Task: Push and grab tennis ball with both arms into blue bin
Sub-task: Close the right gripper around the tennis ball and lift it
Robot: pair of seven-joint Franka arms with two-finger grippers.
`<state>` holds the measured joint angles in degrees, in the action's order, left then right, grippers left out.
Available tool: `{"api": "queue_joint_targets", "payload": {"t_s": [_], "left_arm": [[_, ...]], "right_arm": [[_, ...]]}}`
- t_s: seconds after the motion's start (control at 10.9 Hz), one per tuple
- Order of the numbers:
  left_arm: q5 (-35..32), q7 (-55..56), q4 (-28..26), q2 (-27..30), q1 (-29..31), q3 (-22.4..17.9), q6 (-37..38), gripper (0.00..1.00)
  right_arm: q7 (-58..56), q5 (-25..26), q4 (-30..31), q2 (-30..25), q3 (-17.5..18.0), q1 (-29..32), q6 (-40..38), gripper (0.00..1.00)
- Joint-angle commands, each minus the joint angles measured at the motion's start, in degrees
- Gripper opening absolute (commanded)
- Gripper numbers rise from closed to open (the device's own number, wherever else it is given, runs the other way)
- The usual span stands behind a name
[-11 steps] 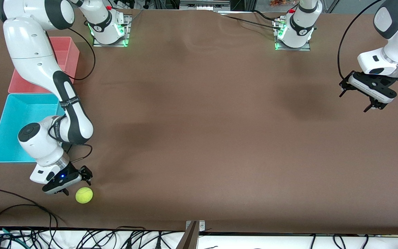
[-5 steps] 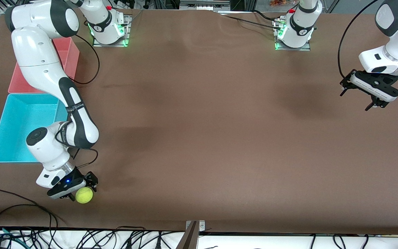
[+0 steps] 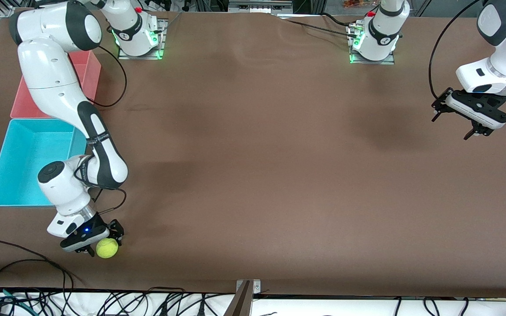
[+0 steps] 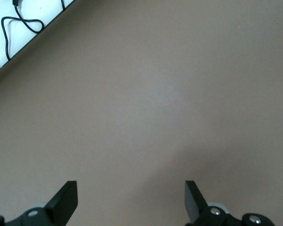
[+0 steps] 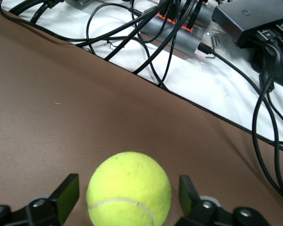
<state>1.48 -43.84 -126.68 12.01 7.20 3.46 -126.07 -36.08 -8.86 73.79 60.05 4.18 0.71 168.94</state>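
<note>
A fuzzy yellow-green tennis ball [image 3: 106,248] sits near the table's front edge, nearer the camera than the blue bin [image 3: 2,175], between the right gripper's [image 3: 99,242] spread fingers — not yet pinched. Off-centre closure could squirt the round ball away across the smooth brown table [image 3: 253,166]. The left gripper [image 3: 455,127] waits, released, above bare table at its arm's end — thin-walled plastic tub empty.
</note>
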Motion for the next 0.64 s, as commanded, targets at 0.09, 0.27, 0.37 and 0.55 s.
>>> {"api": "queue_joint_targets", "payload": {"t_s": [0.09, 0.27, 0.37, 0.55], "left_arm": [[1.2, 4.8, 4.6, 0.6, -1.5, -0.1, 6.9, 1.0], [1.2, 4.9, 5.8, 0.6, -1.5, -0.2, 8.6, 1.0], [1.2, 6.6, 6.8, 0.6, -1.6, -0.1, 10.0, 1.0], [1.2, 10.8, 9.5, 0.6, -2.3, -0.1, 14.1, 1.0]], "right_arm": [[-1.4, -0.6, -2.3, 1.6, 0.8, 0.4, 1.0, 0.32], [-0.8, -1.1, -2.2, 0.6, 0.8, 0.3, 0.1, 0.17], [-0.5, -1.2, -2.2, 0.0, 0.8, 0.3, -2.4, 0.15], [2.3, -1.0, -2.5, -2.5, 0.7, 0.2, -10.3, 0.15]]}}
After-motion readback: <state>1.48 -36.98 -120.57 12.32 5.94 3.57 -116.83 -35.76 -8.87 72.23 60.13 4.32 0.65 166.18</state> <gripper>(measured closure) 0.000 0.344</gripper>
